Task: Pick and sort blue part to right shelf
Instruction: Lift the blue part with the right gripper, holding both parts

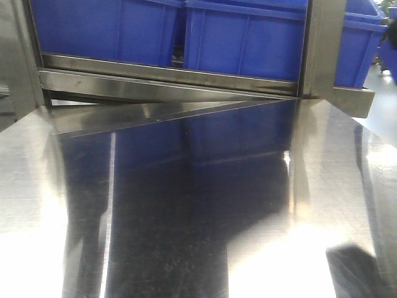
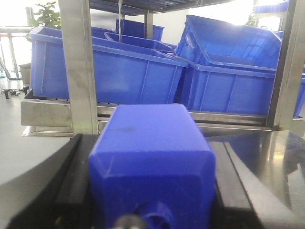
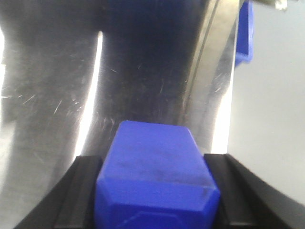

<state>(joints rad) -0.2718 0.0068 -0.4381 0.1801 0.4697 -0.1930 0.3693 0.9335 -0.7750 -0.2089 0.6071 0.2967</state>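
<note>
- Left fingers: black, closed from both sides on a blue block. The block sits square between them, its top face scuffed with a dark smudge. I hold it clear of the bench, facing the shelf.
- Right fingers: black, closed on a second blue block, which has bevelled corners. I hold it above the bench, close to a bench edge, with grey floor beyond that edge.
- Bench: bare polished steel, scratched, with strong glare and blue reflections. A dark shadow lies at its near right corner. In the front view a dark fingertip and a held blue block show, cut off at the upper right edge.
- Shelf: a steel rail along the far edge of the bench, carried by steel posts.
- Bins: large blue plastic tubs side by side on the shelf. The left wrist view shows one tub sitting level and another tilted against it.
- Blue piece: a small blue item at the far bench edge in the right wrist view, mostly cut off; I cannot tell what it is.
- Plant: green leaves behind the tubs.
</note>
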